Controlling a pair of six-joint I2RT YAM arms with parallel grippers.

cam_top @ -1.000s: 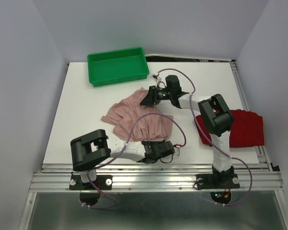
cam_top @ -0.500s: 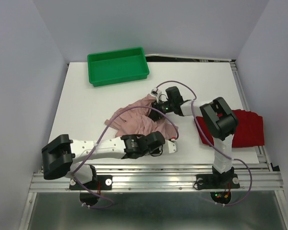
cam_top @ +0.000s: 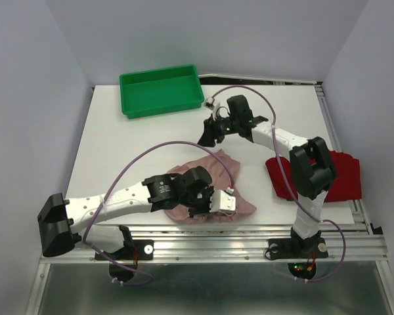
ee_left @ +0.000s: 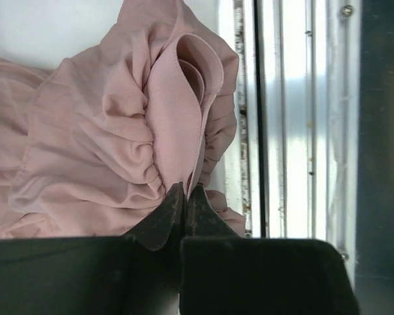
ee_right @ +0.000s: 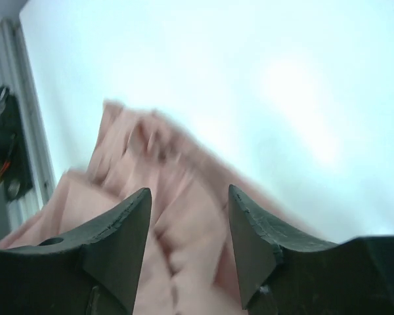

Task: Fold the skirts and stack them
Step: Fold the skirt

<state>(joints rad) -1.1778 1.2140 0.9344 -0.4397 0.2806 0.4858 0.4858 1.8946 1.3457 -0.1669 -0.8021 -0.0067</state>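
Two skirts: pink skirt (cam_top: 241, 202), soft gathered ruffles, bunched at the table's (cam_top: 118, 151) near edge; dark red skirt (cam_top: 341, 177), plain, at right edge. Left gripper (ee_left: 184, 190) pinches the pink skirt's smooth folded band; right gripper (ee_right: 189, 193) gapes empty. One green tray (cam_top: 163, 109), rectangular, far edge.

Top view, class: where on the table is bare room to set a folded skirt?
Bare: the left stretch between green tray and left arm; the far right corner behind the red skirt. Crowded: the near edge, pink skirt in the left claw.
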